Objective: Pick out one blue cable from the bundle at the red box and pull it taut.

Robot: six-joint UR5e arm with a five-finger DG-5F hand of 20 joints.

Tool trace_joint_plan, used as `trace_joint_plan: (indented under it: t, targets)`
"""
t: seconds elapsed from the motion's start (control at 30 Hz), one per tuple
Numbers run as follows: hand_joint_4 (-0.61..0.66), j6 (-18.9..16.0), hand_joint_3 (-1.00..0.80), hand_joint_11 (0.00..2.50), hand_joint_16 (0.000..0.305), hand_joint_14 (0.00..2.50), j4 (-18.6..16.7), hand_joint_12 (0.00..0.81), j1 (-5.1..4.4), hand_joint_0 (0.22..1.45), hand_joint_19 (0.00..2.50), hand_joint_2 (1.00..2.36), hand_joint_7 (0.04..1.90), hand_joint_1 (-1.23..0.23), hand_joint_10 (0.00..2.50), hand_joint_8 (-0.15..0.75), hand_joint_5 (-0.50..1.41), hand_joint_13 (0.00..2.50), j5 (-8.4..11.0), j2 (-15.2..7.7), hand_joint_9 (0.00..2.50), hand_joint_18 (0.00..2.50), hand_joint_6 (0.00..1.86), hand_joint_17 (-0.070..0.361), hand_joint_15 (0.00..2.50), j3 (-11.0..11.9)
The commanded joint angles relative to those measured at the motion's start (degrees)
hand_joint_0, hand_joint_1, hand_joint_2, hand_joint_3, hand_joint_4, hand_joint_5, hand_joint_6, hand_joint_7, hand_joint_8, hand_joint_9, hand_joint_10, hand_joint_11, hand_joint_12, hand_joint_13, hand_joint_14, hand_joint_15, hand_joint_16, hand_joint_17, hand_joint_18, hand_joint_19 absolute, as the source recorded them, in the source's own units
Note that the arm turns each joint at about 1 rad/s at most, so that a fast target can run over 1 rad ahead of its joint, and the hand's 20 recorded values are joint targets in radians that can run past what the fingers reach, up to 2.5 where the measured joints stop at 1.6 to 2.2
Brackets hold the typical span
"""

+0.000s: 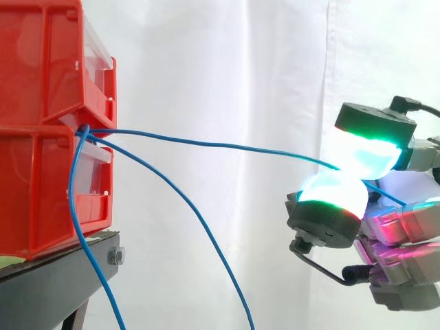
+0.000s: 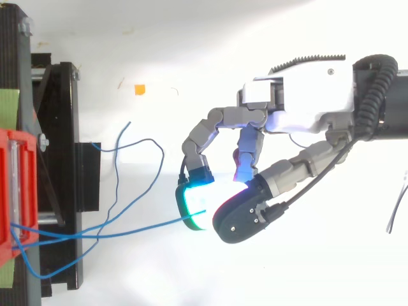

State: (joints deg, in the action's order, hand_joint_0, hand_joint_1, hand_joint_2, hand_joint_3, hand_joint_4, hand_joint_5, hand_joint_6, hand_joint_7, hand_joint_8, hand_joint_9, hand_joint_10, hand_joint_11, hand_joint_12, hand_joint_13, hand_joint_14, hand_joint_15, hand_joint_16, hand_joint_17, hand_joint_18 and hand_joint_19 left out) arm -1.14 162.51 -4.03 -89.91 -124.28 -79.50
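Your robot's hand (image 2: 306, 95) was clamped on one thin blue cable (image 1: 227, 145), pinched between two glowing pads (image 1: 328, 199) at the 3 o'clock side of the side view. From there the cable ran across to the stacked red plastic bins (image 1: 41, 69) at 9 o'clock. It sagged slightly along the way, so it was not yet taut.

Slippage looked like your likeliest trouble. A strand this thin, held only by soft pad faces, could slide out as tension rose, though a clear length of tail stuck out past the pinch.

Two loose blue cables (image 1: 213, 240) drooped toward 6 o'clock from the same spot on the bins. They crossed the held strand close to the bins, so a pull toward 3 o'clock might have dragged them along.

Pulled too hard, the cable could have shifted the bins on the black metal stand (image 1: 41, 289), or come loose where it was anchored.
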Motion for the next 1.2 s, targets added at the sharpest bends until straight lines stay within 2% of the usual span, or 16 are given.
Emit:
trace_joint_plan:
  t: [0.0,1.17]
  targets:
    - [-0.1,0.0,0.05,0.79,0.053,0.03,0.0,0.406,-0.01,0.63,0.91,1.02,1.08,-0.82,0.03,0.328,-0.09,1.35,0.0,0.0,1.47,1.05,0.91,0.12,0.86,0.0]
    - [-0.1,0.0,0.04,0.79,0.053,0.03,0.0,0.399,-0.01,0.63,0.92,1.02,1.08,-0.82,0.03,0.328,-0.09,1.35,0.0,0.0,1.46,1.05,0.91,0.12,0.86,0.0]
